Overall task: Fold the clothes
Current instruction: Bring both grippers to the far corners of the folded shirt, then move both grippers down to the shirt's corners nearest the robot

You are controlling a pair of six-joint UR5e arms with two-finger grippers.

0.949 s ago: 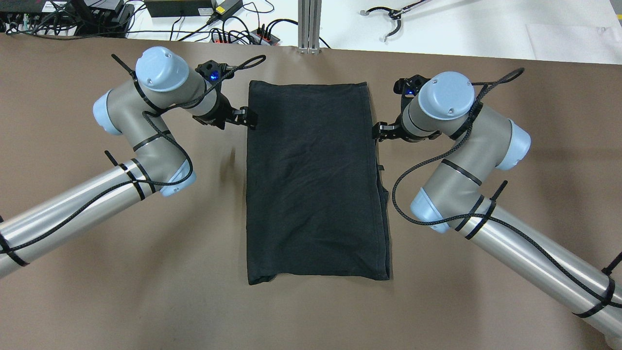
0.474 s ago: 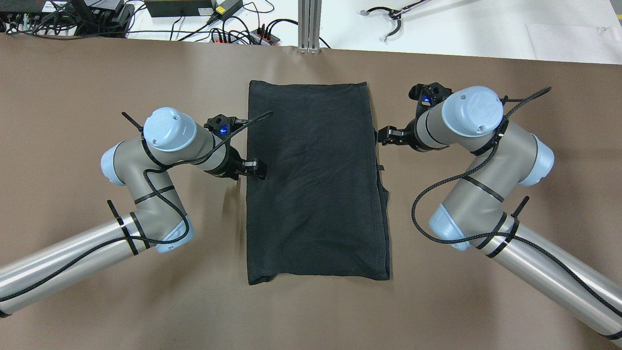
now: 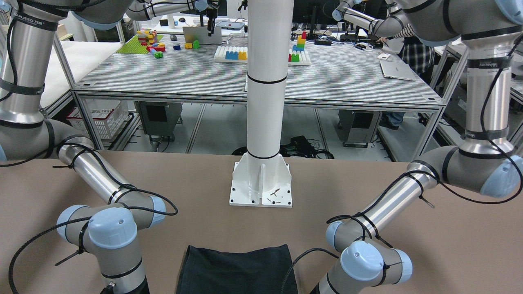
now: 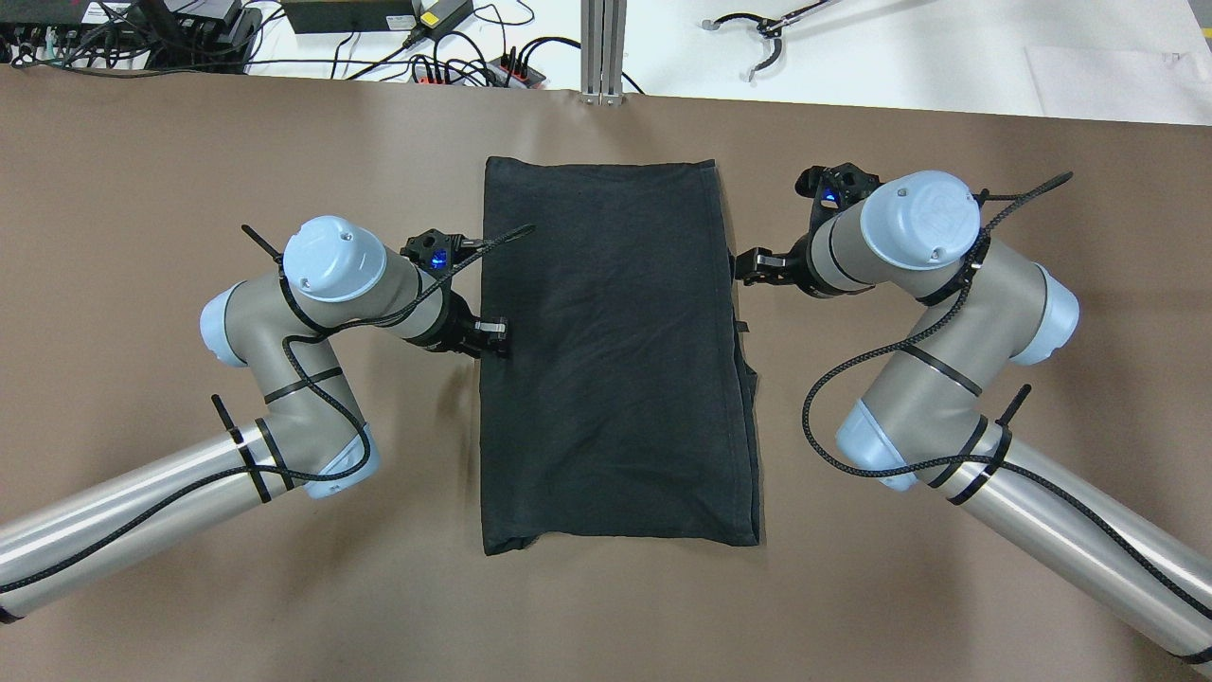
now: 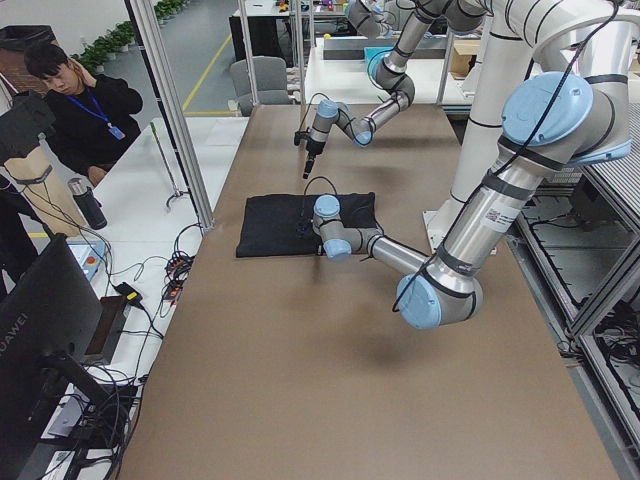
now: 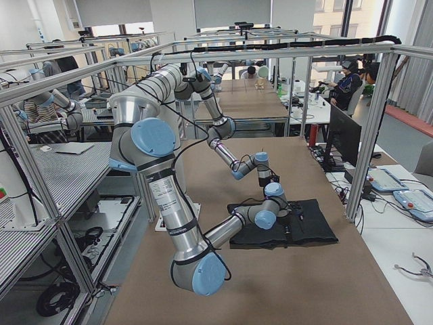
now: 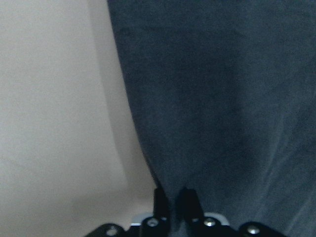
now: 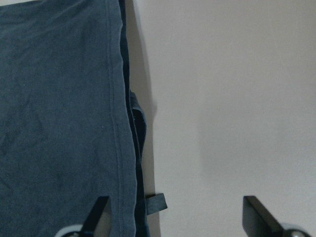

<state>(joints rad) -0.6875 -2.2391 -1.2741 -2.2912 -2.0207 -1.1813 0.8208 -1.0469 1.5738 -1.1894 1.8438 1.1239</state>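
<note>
left gripper [image 4: 494,338] comes to mid-edge of plain black rectangular fabric [image 4: 615,350], fingers narrow on it | right gripper [image 4: 748,267] wide | 1 side gripped

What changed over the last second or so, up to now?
The left pincer slid toward the robot along the left edge of the clothes. The right pincer, open, stayed nearly still at the right edge. The clothes stayed flat and unmoved.
</note>
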